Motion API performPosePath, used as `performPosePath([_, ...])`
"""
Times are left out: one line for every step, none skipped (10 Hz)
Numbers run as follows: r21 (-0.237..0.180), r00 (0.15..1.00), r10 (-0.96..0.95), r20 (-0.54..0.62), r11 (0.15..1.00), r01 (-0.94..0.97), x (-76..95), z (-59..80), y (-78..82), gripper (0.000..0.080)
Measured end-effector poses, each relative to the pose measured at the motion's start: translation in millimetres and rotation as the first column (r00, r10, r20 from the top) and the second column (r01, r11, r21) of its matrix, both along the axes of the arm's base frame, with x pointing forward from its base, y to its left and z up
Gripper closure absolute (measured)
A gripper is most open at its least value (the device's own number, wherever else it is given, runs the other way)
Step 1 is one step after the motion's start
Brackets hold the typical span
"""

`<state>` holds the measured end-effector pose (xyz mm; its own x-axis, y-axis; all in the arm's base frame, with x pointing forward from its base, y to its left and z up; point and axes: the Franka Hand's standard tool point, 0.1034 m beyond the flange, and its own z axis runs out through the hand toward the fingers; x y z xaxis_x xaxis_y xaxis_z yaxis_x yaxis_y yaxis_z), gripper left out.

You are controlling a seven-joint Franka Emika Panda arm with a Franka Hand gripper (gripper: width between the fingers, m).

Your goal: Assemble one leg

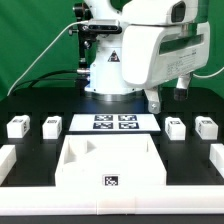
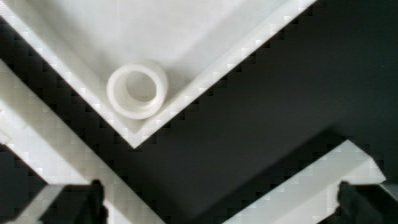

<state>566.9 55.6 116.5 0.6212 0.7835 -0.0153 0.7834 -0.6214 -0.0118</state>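
Four legs, small white chunky blocks with tags, stand on the black table in the exterior view: two at the exterior view's left (image 1: 17, 126) (image 1: 51, 124) and two at its right (image 1: 176, 127) (image 1: 206, 127). The large white panel with raised rim (image 1: 75, 172) lies at the front centre. My gripper (image 1: 153, 102) hangs above the table beside the panel's near right corner, touching nothing. In the wrist view the gripper (image 2: 210, 203) is open and empty, dark fingertips (image 2: 68, 205) wide apart over a panel corner (image 2: 267, 60) with a round ring-shaped socket (image 2: 139, 90). No leg shows there.
The marker board (image 1: 112, 122) lies flat behind the panel, in front of the robot base (image 1: 105, 75). White blocks sit at the table's left edge (image 1: 7, 158) and right edge (image 1: 217, 160). A green backdrop stands behind.
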Motion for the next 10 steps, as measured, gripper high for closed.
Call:
performPosePath([0.0, 1.0, 0.0, 0.0, 1.0, 0.0, 0.0, -0.1, 0.0, 0.015])
performPosePath([0.0, 1.0, 0.0, 0.0, 1.0, 0.0, 0.0, -0.1, 0.0, 0.015])
performPosePath([0.0, 1.0, 0.0, 0.0, 1.0, 0.0, 0.0, -0.1, 0.0, 0.015])
performPosePath([0.0, 1.0, 0.0, 0.0, 1.0, 0.0, -0.1, -0.1, 0.0, 0.015])
performPosePath([0.0, 1.0, 0.0, 0.0, 1.0, 0.0, -0.1, -0.1, 0.0, 0.015])
performPosePath([0.0, 1.0, 0.0, 0.0, 1.0, 0.0, -0.1, -0.2, 0.0, 0.015])
performPosePath([0.0, 1.0, 0.0, 0.0, 1.0, 0.0, -0.1, -0.2, 0.0, 0.015])
performPosePath([0.0, 1.0, 0.0, 0.0, 1.0, 0.0, -0.1, -0.3, 0.0, 0.015])
performPosePath([0.0, 1.0, 0.0, -0.001, 1.0, 0.0, -0.1, -0.3, 0.0, 0.015])
performPosePath([0.0, 1.0, 0.0, -0.001, 1.0, 0.0, -0.1, -0.3, 0.0, 0.015])
